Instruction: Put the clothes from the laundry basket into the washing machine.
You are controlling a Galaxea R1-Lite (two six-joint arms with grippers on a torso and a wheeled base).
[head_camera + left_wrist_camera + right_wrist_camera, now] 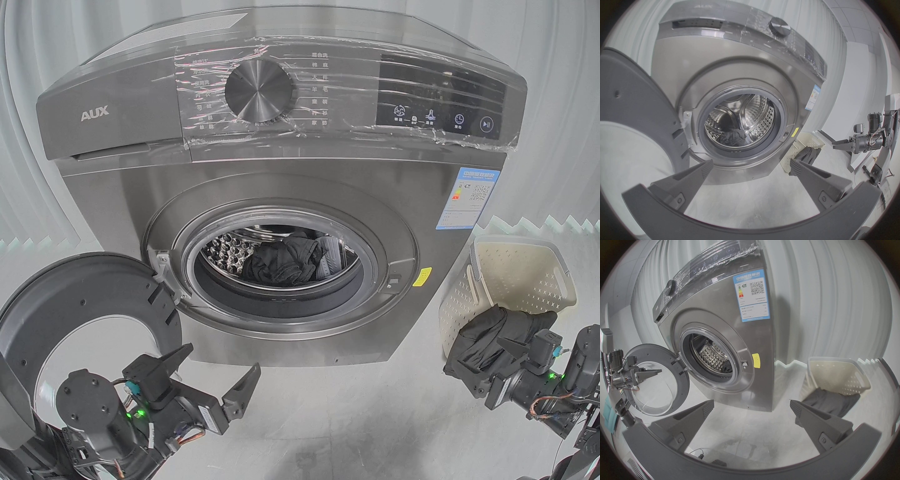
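Hovering left gripper by the swung-open door, fingers spread, empty. Holding right gripper open too, beside the basket with a dark garment draping over its rim. Lying in the drum of the washer: dark clothes.

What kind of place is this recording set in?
Probably a staged laundry corner in a lab or test room, not a home: a front-loading washing machine with plastic film on its control panel, a laundry basket beside it on a bare floor, and pale curtains behind.
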